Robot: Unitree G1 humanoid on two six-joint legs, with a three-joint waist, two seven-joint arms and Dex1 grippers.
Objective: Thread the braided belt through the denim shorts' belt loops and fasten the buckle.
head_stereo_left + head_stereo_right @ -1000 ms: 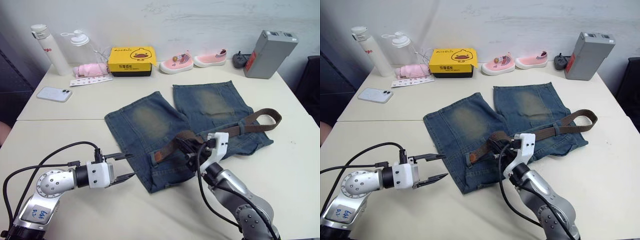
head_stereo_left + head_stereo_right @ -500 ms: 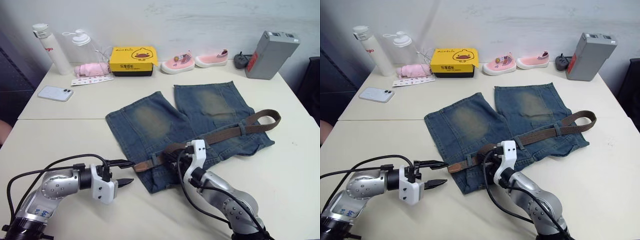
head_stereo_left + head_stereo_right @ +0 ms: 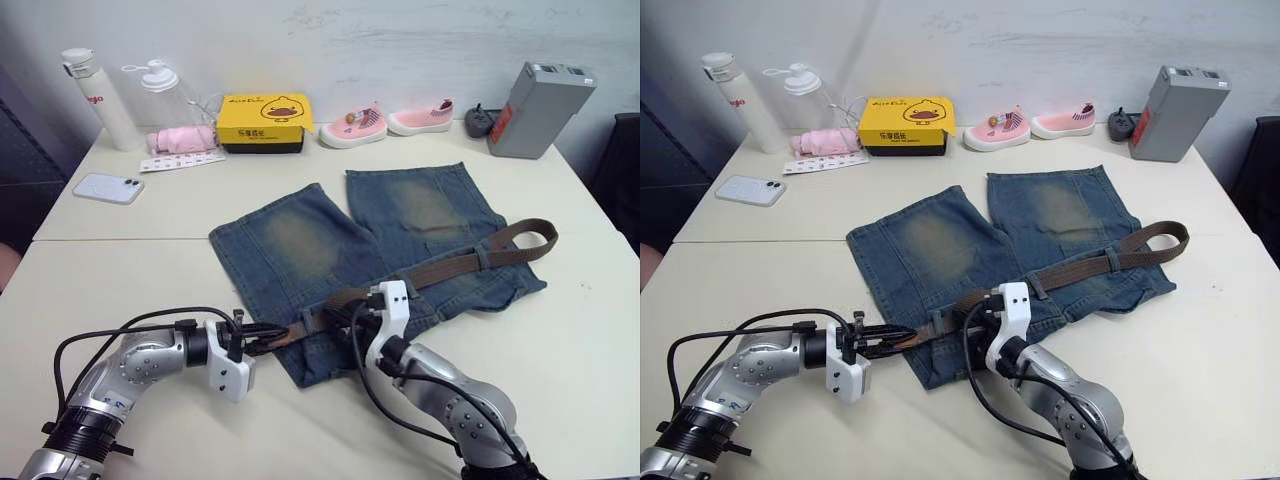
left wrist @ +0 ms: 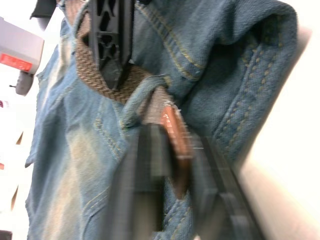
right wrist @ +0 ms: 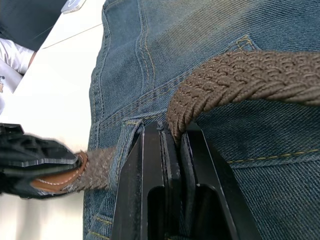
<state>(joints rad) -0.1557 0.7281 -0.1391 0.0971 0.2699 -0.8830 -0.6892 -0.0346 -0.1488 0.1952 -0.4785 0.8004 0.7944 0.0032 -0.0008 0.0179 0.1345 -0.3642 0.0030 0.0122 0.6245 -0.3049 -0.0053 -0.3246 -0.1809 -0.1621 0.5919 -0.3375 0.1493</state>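
Note:
The denim shorts lie flat in the middle of the table, waistband toward me. The braided belt runs along the waistband from a curl at the right to its tan leather tip at the left. That tip pokes out of a belt loop. My left gripper is shut on the tip at the shorts' left edge. My right gripper is shut on a raised fold of the belt just right of that loop. I cannot make out the buckle.
Along the table's far edge stand two bottles, a pink bundle, a yellow box, small pink shoes and a grey box. A phone lies at the far left.
My left gripper has moved right to the shorts' edge and closed on the belt tip. Before that, my right gripper slid left with the belt, pushing the tip out past the loop.

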